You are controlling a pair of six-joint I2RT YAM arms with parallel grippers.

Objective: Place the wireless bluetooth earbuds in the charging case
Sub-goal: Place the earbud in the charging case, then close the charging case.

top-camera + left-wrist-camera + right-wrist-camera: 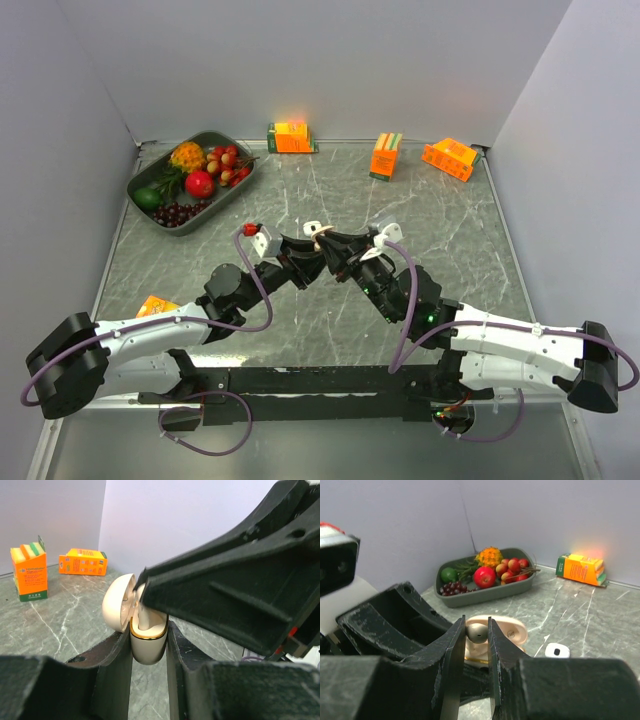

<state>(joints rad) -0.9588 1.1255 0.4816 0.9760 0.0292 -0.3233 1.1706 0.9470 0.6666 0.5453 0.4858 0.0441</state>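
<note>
Veined grey marble table; left gripper pinches glossy rounded case, right gripper pinches smooth earbud.

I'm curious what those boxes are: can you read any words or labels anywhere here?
Orange cartons: printed, but too small and blurred to read.
Case lid: a small mark, too blurred to read.
No readable text anywhere.
</note>
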